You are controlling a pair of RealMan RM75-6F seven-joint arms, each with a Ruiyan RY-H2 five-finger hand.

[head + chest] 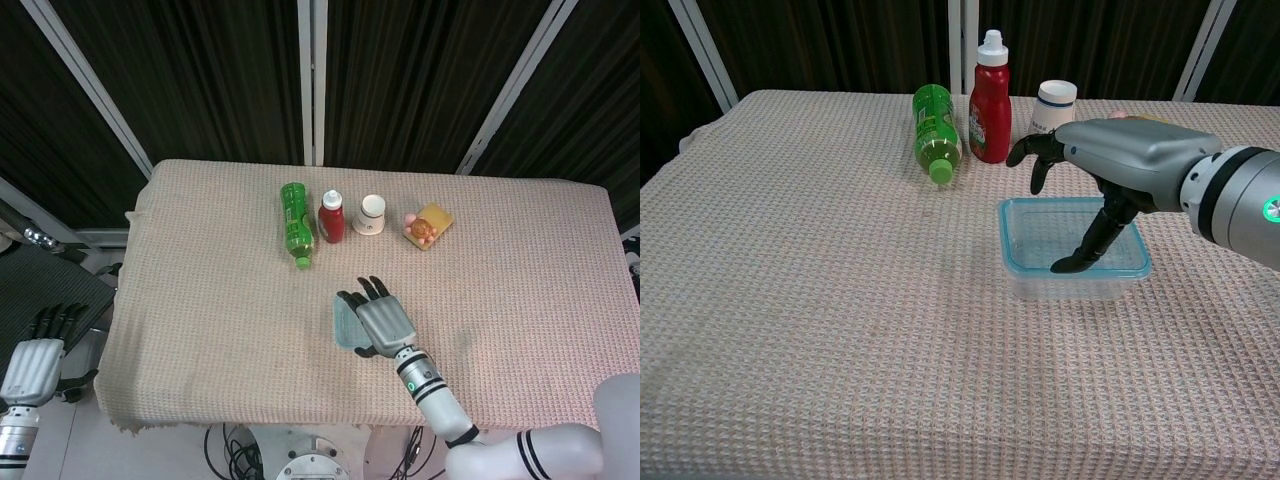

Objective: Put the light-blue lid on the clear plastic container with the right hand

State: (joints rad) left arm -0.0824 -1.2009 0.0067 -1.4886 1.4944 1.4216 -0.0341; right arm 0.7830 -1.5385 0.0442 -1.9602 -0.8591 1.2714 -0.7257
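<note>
Right hand hovers palm-down over the clear plastic container, fingers apart and holding nothing; the thumb angles down toward the lid surface, fingertips reach out past the container's far rim. Contact between thumb tip and lid cannot be told from the chest view.

The light-blue lid sits on top of the container, its rim showing all round the upper edge as a blue band. In the head view the container is mostly covered by the hand; only its left part shows.

Container lies near the middle of the table, on the woven beige cloth. From the container, a row of items stands toward 12 o'clock (head view): green bottle lying on its side at about 11 o'clock, cap toward the near edge; red sauce bottle upright just beside it; white cup at roughly 12 o'clock; a small orange and yellow toy at about 1 o'clock. All well apart from the container.

Left hand hangs off the table at about 9 o'clock, fingers spread, nothing in it.
</note>
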